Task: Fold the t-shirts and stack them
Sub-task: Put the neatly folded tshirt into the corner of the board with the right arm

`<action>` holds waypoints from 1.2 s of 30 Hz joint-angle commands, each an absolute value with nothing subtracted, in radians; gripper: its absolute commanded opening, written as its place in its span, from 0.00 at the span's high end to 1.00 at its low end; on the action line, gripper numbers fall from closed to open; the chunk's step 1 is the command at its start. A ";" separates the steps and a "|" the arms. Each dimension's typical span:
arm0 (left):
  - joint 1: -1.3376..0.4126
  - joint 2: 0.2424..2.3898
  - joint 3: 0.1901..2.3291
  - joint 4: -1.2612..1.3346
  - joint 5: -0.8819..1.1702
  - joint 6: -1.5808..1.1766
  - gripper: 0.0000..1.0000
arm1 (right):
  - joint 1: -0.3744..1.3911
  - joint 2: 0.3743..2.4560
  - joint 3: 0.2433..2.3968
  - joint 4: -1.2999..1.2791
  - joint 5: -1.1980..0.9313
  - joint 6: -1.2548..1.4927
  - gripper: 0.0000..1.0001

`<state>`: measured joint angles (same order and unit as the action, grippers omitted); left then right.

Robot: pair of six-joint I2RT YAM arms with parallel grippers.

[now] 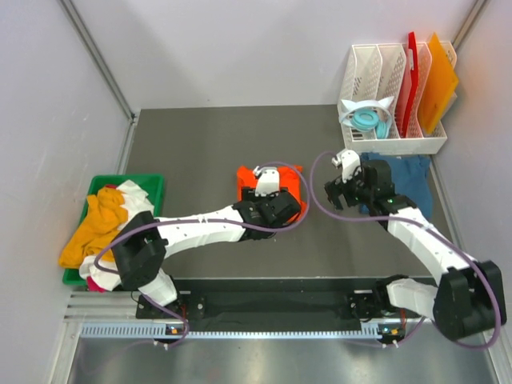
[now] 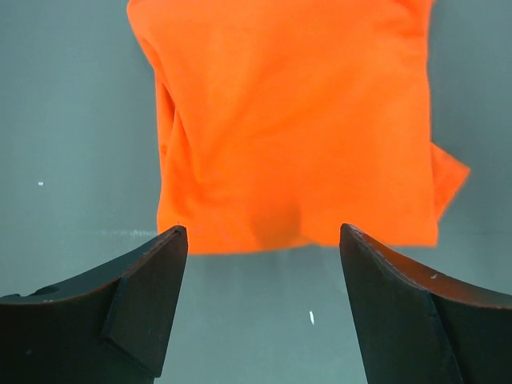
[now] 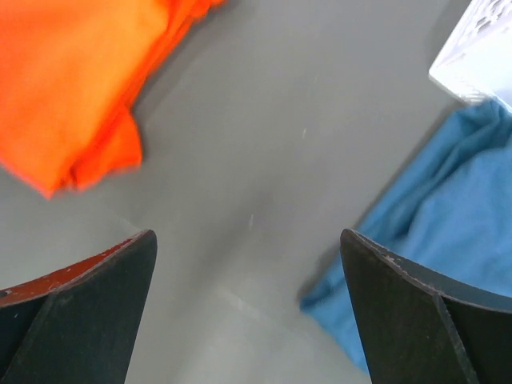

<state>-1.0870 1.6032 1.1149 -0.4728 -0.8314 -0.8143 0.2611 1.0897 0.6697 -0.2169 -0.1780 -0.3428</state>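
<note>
Lying folded at table [image 1: 200, 152] centre: orange shirt [image 1: 290, 179], a rough rectangle, flat on the grey top. In the left wrist view the orange shirt [image 2: 296, 120] fills the upper frame, its near edge is straight, and one loose corner sticks out at 3 o'clock.

Left gripper [image 1: 268, 192] sits over the orange shirt's near half. Jaws wide apart, nothing between them. In its own view the left gripper [image 2: 262, 232] has both fingertips level with the near hem, one each side. Touching the cloth or not: can't tell.

Blue shirt [image 1: 410, 182] lies at 3 o'clock of the orange one, well apart from it. It is folded into a rough rectangle, just below the rack.

Right gripper [image 1: 346, 178] is over bare table between the two shirts, nearer the blue. Jaws spread wide, holding nothing. In the right wrist view the right gripper [image 3: 246, 234] frames grey table. Orange shirt [image 3: 72, 88] shows at 10 o'clock, blue shirt [image 3: 448, 224] at 3 o'clock.

Bin [image 1: 152, 184], green, sits at 9 o'clock at the table's left edge. Yellow shirt [image 1: 92, 232] is heaped in it and spills over the near rim. White shirt [image 1: 132, 194] is bunched on top at the far end.

Rack [image 1: 360, 72], white with slots, stands at 1 o'clock in the far right corner. Red board [image 1: 411, 72] and orange board [image 1: 440, 84] stand upright in its right slots. Teal ring [image 1: 366, 122] sits at the front of the left slots.
</note>
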 commanded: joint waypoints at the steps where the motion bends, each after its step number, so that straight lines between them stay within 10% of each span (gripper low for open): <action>1: -1.013 1.638 1.131 -0.394 -0.804 -0.769 0.19 | 0.246 1.160 0.765 -0.042 -0.221 -0.177 0.07; 16: -0.730 1.741 1.164 -0.342 -0.640 -0.750 0.19 | 0.261 1.391 1.127 -0.288 -0.230 -0.204 0.06; 36: -0.822 1.715 1.198 -0.422 -0.575 -0.776 0.23 | 0.285 1.313 0.830 -0.097 -0.389 -0.091 0.08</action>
